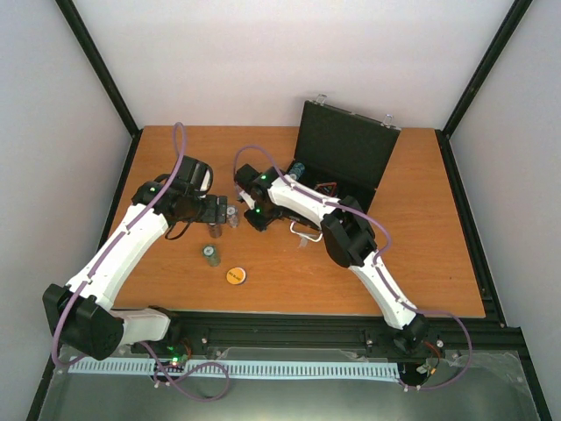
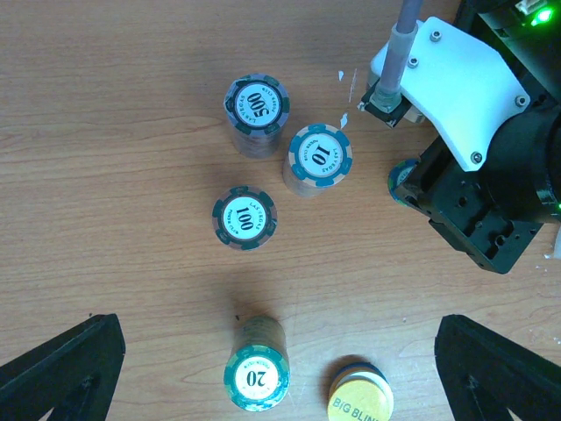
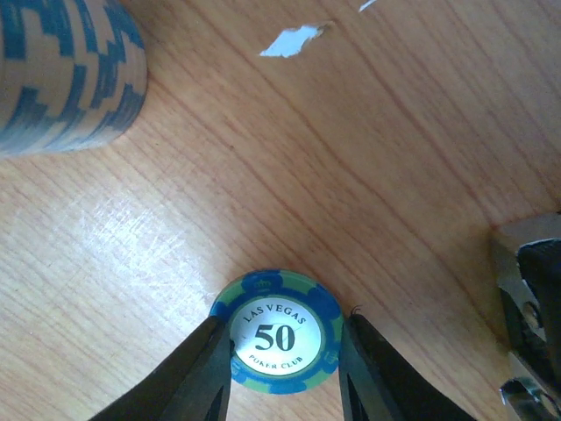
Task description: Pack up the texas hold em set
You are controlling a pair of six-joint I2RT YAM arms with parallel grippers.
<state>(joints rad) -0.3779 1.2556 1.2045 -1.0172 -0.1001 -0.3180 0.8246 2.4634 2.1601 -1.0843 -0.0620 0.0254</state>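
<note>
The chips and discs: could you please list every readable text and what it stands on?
"500": far stack
"10": pale stack
"100": middle stack
"20": near stack
"BIG BLIN", cut off: yellow disc
"LAS VEGAS 50 POKER CLUB": blue chip
Other rim lettering: too small.

Wooden table (image 1: 421, 263), plain white walls (image 1: 289, 61), black corner posts (image 1: 96, 63), soft even light.

Soft, even light fills the overhead view, leaving only faint, short shadows on the worktop (image 1: 421, 263). In the right wrist view a pale glare streaks the wood beside the sharply focused 50 chip (image 3: 276, 338), while the near chip stack (image 3: 66, 74) at top left blurs.
</note>
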